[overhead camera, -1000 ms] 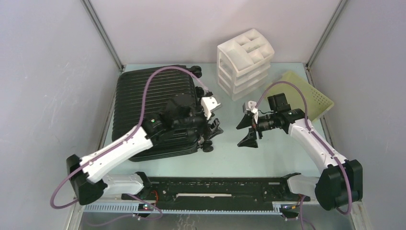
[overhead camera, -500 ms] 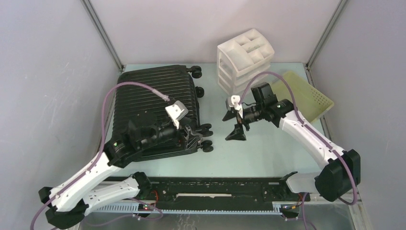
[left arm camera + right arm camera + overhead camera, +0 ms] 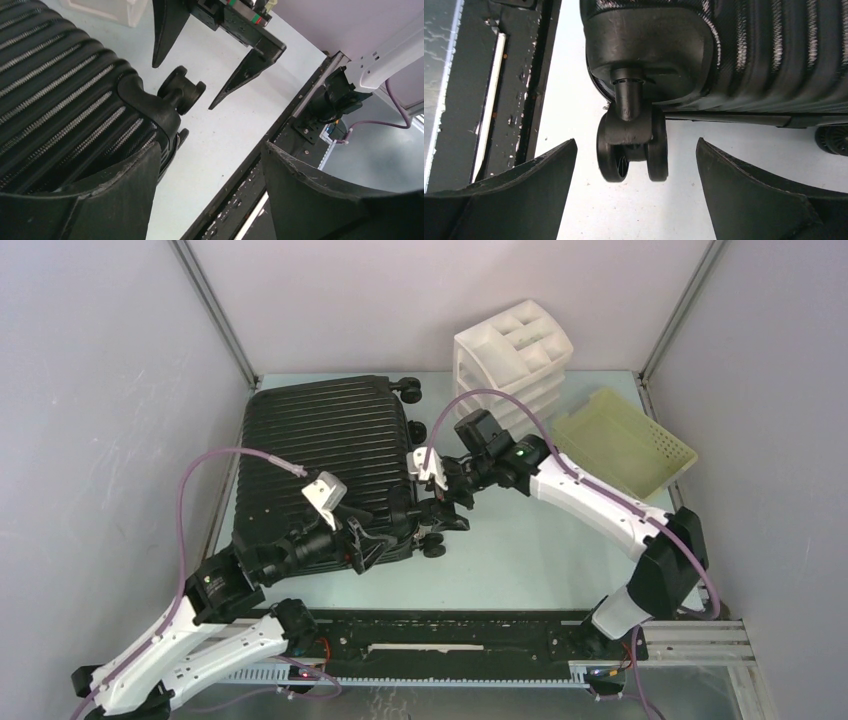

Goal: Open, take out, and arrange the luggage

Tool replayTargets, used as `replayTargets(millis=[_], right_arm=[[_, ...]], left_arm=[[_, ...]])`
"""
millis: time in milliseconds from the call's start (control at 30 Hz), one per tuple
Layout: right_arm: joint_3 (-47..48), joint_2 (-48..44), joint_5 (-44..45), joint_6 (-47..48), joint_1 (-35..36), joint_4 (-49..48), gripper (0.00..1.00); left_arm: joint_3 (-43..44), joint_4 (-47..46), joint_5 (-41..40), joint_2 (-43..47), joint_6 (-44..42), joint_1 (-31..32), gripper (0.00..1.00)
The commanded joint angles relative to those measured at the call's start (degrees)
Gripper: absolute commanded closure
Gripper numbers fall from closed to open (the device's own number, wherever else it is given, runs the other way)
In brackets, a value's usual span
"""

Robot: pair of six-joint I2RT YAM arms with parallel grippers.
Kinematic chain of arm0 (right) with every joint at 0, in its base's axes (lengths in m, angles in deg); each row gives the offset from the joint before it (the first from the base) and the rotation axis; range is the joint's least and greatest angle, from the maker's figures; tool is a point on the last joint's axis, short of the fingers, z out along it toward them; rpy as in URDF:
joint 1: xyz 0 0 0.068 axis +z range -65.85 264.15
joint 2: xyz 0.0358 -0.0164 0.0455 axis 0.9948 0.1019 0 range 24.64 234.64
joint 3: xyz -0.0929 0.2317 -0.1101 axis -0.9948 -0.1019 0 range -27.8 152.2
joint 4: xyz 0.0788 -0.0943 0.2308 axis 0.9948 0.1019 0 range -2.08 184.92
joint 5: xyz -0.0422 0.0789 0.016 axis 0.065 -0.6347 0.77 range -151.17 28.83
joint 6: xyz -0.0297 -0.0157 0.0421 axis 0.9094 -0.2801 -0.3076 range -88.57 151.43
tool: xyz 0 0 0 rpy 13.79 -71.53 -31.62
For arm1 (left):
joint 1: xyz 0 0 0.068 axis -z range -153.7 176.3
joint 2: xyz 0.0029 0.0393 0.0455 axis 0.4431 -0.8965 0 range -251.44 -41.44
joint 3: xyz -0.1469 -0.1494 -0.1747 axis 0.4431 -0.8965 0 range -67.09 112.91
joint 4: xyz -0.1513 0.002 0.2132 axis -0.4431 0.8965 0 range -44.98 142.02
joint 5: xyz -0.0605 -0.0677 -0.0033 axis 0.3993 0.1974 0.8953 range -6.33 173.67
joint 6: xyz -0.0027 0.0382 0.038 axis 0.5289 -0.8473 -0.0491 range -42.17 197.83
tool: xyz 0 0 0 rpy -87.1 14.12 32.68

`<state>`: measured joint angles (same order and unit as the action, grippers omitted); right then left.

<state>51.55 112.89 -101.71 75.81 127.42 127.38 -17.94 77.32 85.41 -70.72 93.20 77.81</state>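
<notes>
Grey-walled tabletop (image 3: 530, 560) bears closed luggage (image 3: 320, 440); left claw (image 3: 207, 150), right claw (image 3: 636, 141) gape empty.

A pale green tabletop (image 3: 540, 560) sits enclosed by plain grey walls (image 3: 100, 390) on the left, far and right sides, under soft, even light. Bare metal posts (image 3: 214, 315) rise at the two far corners, and a black rail (image 3: 460, 628) runs along the near edge.

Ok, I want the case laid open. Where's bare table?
Bare: the table, bordered by the luggage, right arm and black rail. Tight gap between luggage and white organizer. Crowded: the luggage's near wheels, where both arms' jaws meet.
</notes>
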Motion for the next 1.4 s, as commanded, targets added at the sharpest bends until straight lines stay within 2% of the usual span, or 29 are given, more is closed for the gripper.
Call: replayTargets(millis=[0,33,133,300,400,500,567,600,667,733,767,933,1033,1167,1367], right_arm=[[2.6,2.1,4.9,-0.3,2.2,2.0,0.03],[2.6,2.6,5.1,-0.3,2.5,1.9,0.04],[2.7,3.5,5.2,-0.7,2.9,1.4,0.11],[3.3,3.5,3.8,0.4,2.9,2.6,0.33],[3.2,3.0,2.4,0.6,2.8,2.8,0.52],[2.9,2.9,1.2,0.7,2.7,2.6,0.69],[2.8,3.0,1.0,0.6,2.6,2.5,0.77],[2.8,3.0,0.8,0.6,2.3,2.5,0.82],[2.6,2.8,0.1,0.2,1.7,2.5,0.87],[2.3,2.5,-0.6,-0.1,1.1,2.5,0.91],[2.0,2.3,-1.0,-0.3,0.8,2.5,0.93],[-0.1,1.2,-2.4,-0.6,0.5,1.8,0.97],[-0.3,1.8,-3.0,-0.8,0.6,2.0,0.98],[-0.3,2.5,-3.3,-0.9,0.6,2.3,0.99],[-0.8,2.7,-4.1,-1.1,0.5,2.5,0.99]], left_arm=[[-2.5,-0.3,-1.1,1.5,6.6,-0.1,0.23],[-2.5,0.8,-1.5,1.8,7.5,-0.1,0.23],[-0.5,8.2,-9.7,2.7,10.3,-0.2,0.24],[6.8,21.8,-25.7,2.5,14.8,-0.8,0.23],[10.6,25.7,-33.1,2.3,14.5,-4.4,0.13],[12.2,22.7,-36.2,2.8,9.9,-13.4,0.01],[12.6,17.6,-33.5,2.6,5.9,-21.4,0.0],[12.8,15.4,-30.2,1.5,4.2,-27.7,0.0],[13.7,12.1,-20.0,-2.2,2.8,-37.9,0.0],[13.5,9.5,-6.1,-6.8,3.1,-48.2,0.0],[13.0,8.1,-3.4,-8.8,3.4,-53.3,0.01],[8.3,-0.1,9.4,-14.7,6.0,-70.3,0.01],[5.1,-4.3,15.4,-19.8,7.8,-76.8,0.01],[2.2,-9.0,24.5,-27.7,11.4,-80.0,0.01],[2.7,-9.6,24.7,-33.7,10.2,-80.1,0.01]])
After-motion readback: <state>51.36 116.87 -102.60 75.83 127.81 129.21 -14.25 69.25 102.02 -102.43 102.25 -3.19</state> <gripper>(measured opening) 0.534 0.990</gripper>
